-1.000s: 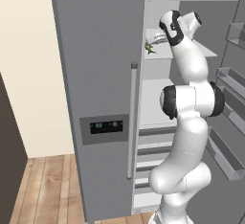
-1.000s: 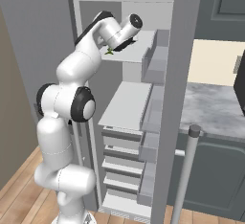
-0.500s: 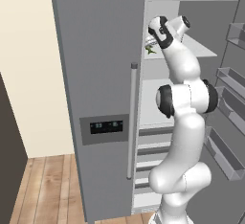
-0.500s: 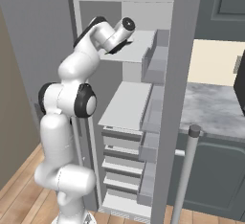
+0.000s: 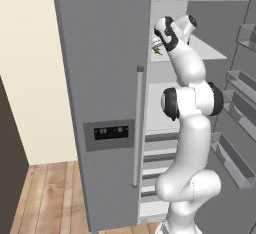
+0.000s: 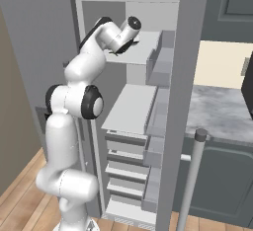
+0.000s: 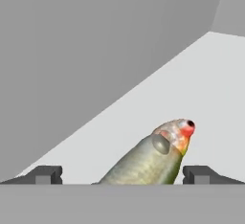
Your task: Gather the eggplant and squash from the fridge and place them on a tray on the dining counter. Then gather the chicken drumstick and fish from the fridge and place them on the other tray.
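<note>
So the gripper (image 7: pixel 122 175) is spread as wide as it goes, one dark fingertip (image 7: pixel 45 174) on each side of the hand view, and it isn't holding anything. Sitting right between those tips is the fish (image 7: pixel 152 161), a greenish-grey body with a red-orange snout pointing away from the hand. Neither tip looks like it's touching it, there's bare shelf on both sides of the fish.

The fish lies on the upper fridge shelf (image 7: pixel 206 98), close to where that shelf meets the fridge's side wall (image 7: pixel 95 41), which runs diagonally across the hand view.

From the left base view the arm (image 5: pixel 187 128) reaches up and into the open fridge (image 5: pixel 100 78), hand at upper shelf height, with a bit of green (image 5: pixel 157 50) poking out just beside the wrist at the shelf's left edge; can't tell what that bit is. Right base view has the arm bent into the same top shelf (image 6: pixel 143 52), with empty shelves and drawers (image 6: pixel 123 161) stacked below.
</note>
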### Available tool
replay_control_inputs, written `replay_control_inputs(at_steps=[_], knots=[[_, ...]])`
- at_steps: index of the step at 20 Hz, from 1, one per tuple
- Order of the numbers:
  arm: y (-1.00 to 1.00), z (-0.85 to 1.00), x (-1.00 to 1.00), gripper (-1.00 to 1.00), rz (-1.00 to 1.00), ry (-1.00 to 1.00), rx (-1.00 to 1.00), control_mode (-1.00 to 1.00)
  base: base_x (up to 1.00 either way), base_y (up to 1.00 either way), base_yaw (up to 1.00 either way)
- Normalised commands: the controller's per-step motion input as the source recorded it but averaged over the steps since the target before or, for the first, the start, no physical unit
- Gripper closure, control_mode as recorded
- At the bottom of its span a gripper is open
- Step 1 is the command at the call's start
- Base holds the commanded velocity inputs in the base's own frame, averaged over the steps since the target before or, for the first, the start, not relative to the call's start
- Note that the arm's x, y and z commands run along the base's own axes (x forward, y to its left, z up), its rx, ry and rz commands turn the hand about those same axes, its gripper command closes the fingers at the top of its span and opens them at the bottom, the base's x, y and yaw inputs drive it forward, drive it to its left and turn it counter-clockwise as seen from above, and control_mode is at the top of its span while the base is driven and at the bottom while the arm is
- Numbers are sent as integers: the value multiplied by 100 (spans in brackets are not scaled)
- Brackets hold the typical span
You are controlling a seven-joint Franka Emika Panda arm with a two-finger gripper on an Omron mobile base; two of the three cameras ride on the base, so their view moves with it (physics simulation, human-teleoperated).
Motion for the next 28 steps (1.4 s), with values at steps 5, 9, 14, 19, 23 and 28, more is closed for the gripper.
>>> replay_control_inputs(at_steps=[5, 9, 14, 19, 23, 28], knots=[[0, -56, 0, -100, 0, 1, 0, -100, 0, 0, 0], [0, -40, 0, 100, 0, 0, 0, -100, 0, 0, 0], [-10, -69, -30, 100, -1, 0, -3, -100, 0, 0, 0], [-25, -18, -50, 100, 0, 0, 0, -100, 0, 0, 0], [-9, 0, -78, 100, -2, 0, 0, -100, 0, 0, 0], [0, 6, -100, 100, -8, -3, 0, -100, 0, 0, 0]])
